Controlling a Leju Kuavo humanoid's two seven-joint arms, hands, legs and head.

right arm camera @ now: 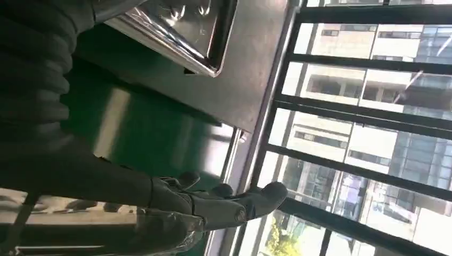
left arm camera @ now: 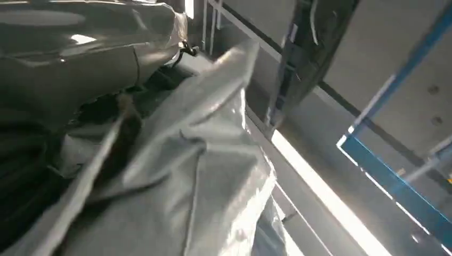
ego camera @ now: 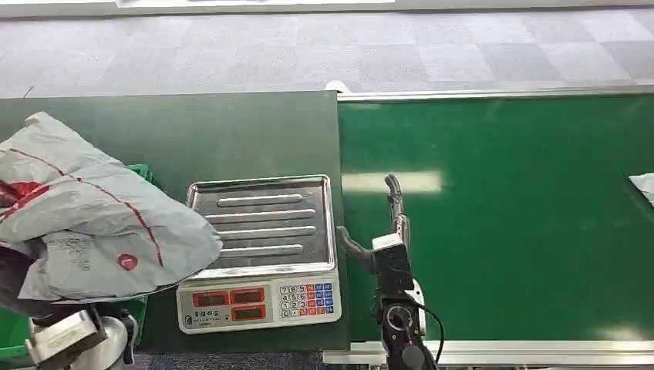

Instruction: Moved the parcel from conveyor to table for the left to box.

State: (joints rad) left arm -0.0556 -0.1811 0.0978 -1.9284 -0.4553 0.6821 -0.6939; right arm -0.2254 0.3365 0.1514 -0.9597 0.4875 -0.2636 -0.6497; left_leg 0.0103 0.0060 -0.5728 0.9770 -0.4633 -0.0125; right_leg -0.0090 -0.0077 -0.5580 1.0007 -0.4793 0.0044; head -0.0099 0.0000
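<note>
A grey plastic parcel [ego camera: 92,216] with red stripes and a round red mark sits at the left of the head view, lifted above the dark table [ego camera: 231,131]. Its long axis runs roughly left to right, with one rounded end reaching toward the scale [ego camera: 262,247] and overlapping the left edge of the scale's steel tray. The other end runs off the left edge of the picture. The bag is crumpled and folded over itself. A green bin [ego camera: 143,176] peeks out from behind and beneath it.

The left hand [ego camera: 69,331] comes up from the lower left, directly under the parcel, and is mostly covered by it. In the left wrist view the wrinkled grey parcel [left arm camera: 176,176] lies draped against the hand, so the hand is holding the parcel from below, though the fingers themselves are hidden.

The scale stands on the table just left of the green conveyor [ego camera: 501,216], with a ribbed steel tray, red displays and a keypad facing the robot.

The right hand [ego camera: 389,231] hangs over the conveyor just beside the scale, well apart from the parcel. Its fingers [right arm camera: 256,200] stretch forward, spread and empty. A second pale bag [ego camera: 644,187] lies on the conveyor at the far right edge.
</note>
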